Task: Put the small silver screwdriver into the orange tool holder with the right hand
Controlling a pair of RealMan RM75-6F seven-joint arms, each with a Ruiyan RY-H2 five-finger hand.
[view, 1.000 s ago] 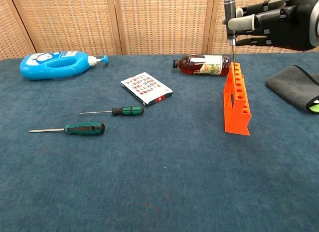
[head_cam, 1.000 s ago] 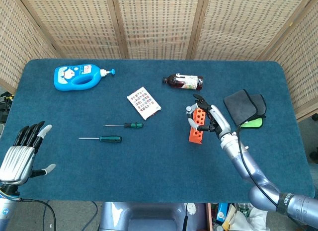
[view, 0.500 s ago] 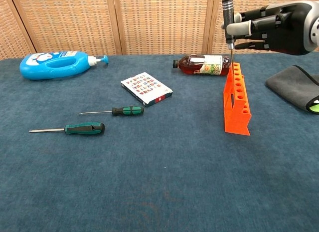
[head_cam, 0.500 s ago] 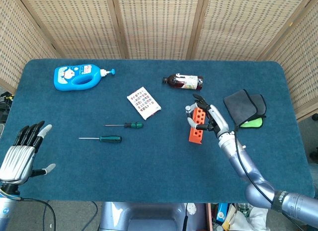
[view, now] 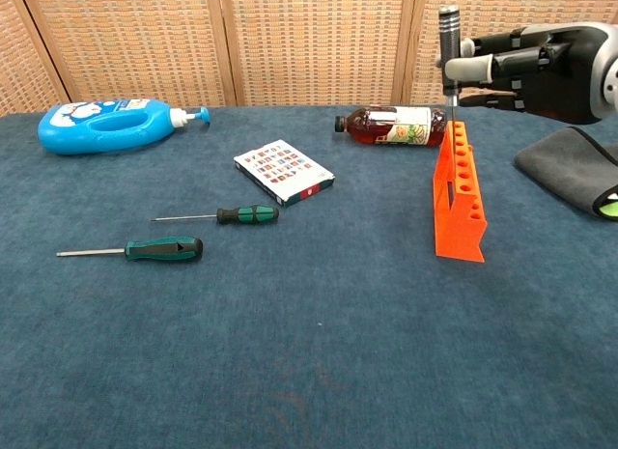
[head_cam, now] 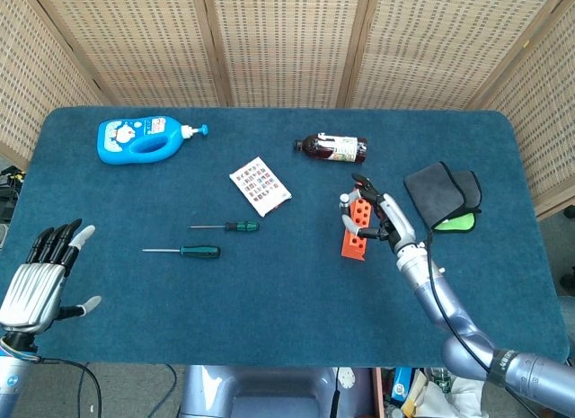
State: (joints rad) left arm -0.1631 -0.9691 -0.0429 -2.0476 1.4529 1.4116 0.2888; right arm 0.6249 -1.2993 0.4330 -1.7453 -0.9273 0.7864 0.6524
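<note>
My right hand [view: 536, 70] [head_cam: 382, 213] holds the small silver screwdriver [view: 449, 45] upright by its handle, over the far end of the orange tool holder [view: 460, 194] [head_cam: 355, 231]. The thin shaft points down and its tip is at the holder's top edge, near the far holes. Whether the tip is inside a hole I cannot tell. My left hand [head_cam: 43, 275] is held open above the table's front left, far from the tools.
Two green-handled screwdrivers [view: 219, 214] [view: 145, 248] lie left of centre. A small card box [view: 283, 172], a brown bottle [view: 396, 126] lying behind the holder, a blue detergent bottle [view: 111, 124] at the back left and a dark cloth [view: 574, 166] to the right.
The right hand has shifted slightly right and lower with the silver screwdriver, bringing its tip down to the holder's far end. The left hand has stayed still.
</note>
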